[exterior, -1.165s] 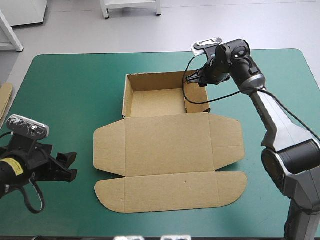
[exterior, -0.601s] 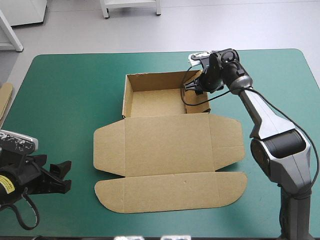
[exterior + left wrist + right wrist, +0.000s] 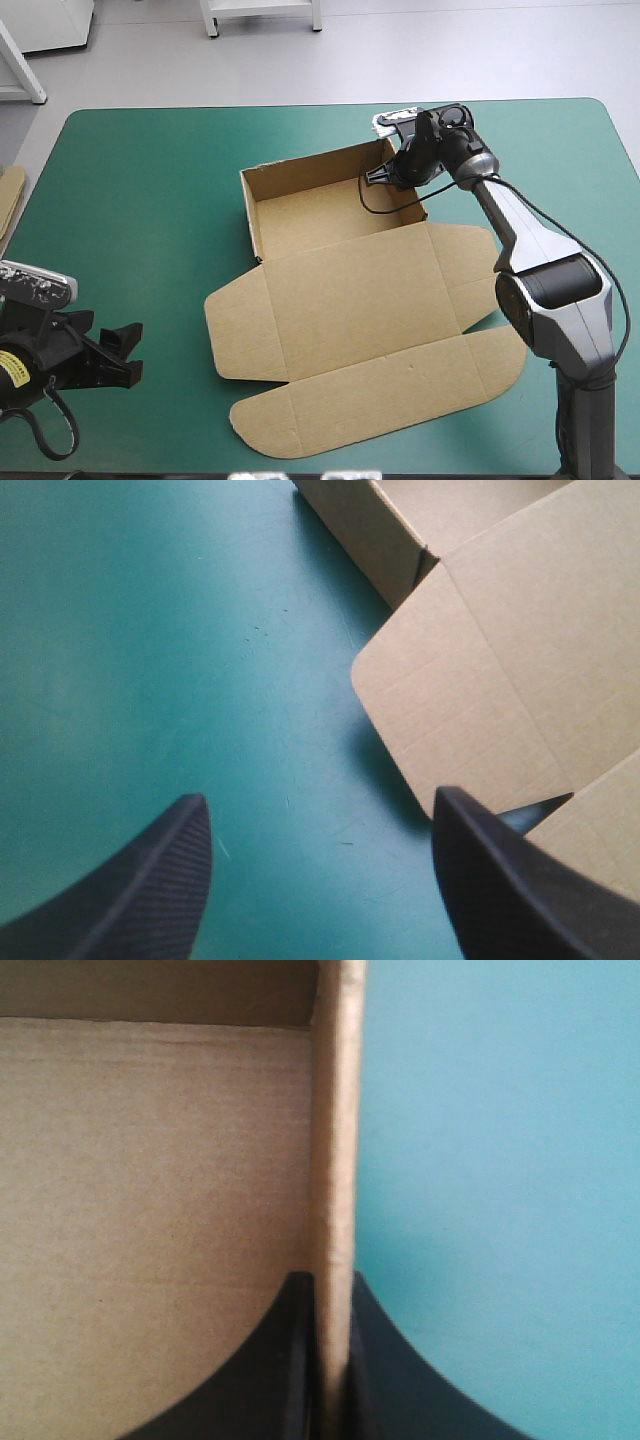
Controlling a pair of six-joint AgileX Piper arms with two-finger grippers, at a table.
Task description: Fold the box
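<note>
Table with a teal-green cover (image 3: 140,200) is filling most of your high view. Across it, from the upper centre of the frame toward the lower right, the brown cardboard box (image 3: 360,300) is lying as a cut sheet that is partly made up. An open tray with raised walls is standing at the upper centre. The lid with its rounded flaps is lying flat on the cover and reaching toward the lower right. The whole sheet is sitting askew to the table's edges.

Your grey right arm (image 3: 545,270) is coming in from the lower right of the frame and stretching up to the tray's right-hand wall. The right gripper (image 3: 378,172) is pinching that wall toward its far end. In the right wrist view you are seeing this gripper (image 3: 333,1282) with its black fingers all but closed on the board's top edge. One finger is sitting inside the tray (image 3: 150,1160), the other outside over bare cover.

Your left gripper (image 3: 133,352) is sitting at the lower left of the high view, apart from the box, its fingers spread wide and holding nothing. In the left wrist view (image 3: 318,795) only bare cover is showing between them, with the lid's rounded side flap (image 3: 470,700) ahead.

At the left edge of the high view, a strip of more brown board (image 3: 10,200) is showing.
</note>
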